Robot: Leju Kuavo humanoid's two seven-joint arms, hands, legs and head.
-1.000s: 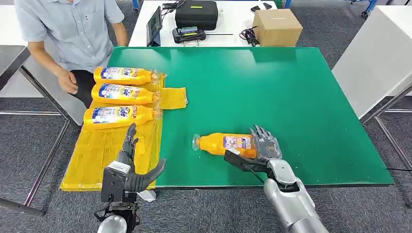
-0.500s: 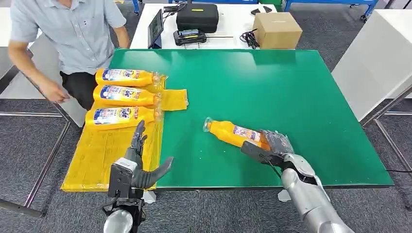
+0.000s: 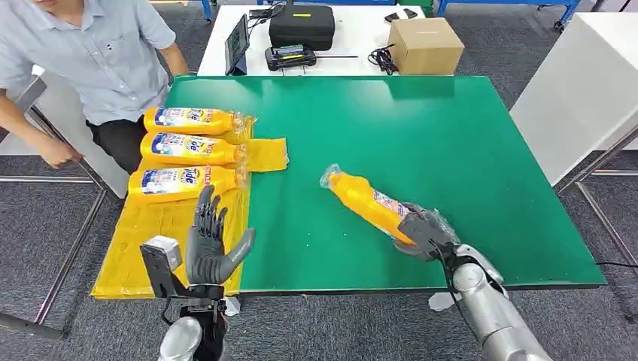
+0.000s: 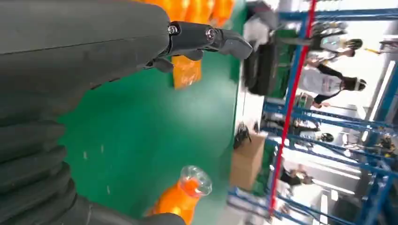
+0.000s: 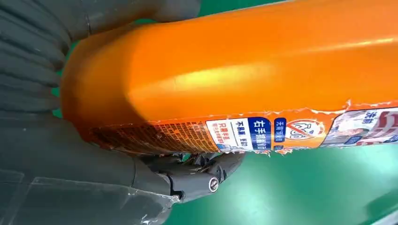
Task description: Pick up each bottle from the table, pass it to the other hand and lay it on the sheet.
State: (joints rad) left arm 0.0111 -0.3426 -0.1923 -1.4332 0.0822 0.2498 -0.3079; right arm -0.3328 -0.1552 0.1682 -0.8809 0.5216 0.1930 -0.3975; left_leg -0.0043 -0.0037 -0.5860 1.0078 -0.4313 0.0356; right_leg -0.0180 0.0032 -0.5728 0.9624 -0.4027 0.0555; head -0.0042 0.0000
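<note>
The right hand [image 3: 423, 232] grips the base end of an orange bottle [image 3: 367, 203], fingers wrapped round it; the bottle slants from the hand up toward ten o'clock, its clear cap end raised over the green table [image 3: 421, 135]. In the right wrist view the bottle [image 5: 244, 79] lies across the palm with its printed label facing the camera and dark fingers [image 5: 197, 171] curled under it. The left hand [image 3: 211, 244] is released, holding nothing, its fingers spread and pointing up toward twelve o'clock, raised at the near left of the table, over the near edge of the yellow sheet [image 3: 158, 241]. In the left wrist view the same hand [image 4: 70, 70] is open, with the bottle's cap end [image 4: 192, 180] beyond it above the green surface. Three more bottles [image 3: 184, 147] lie side by side on the far part of the sheet, at about twelve o'clock from the left hand, caps pointing to three o'clock. A person [image 3: 90, 60] in a light blue shirt sits at the table's far left corner. Behind the table, at twelve o'clock, a white table carries a black case [image 3: 302, 22] and a cardboard box [image 3: 425, 43].
</note>
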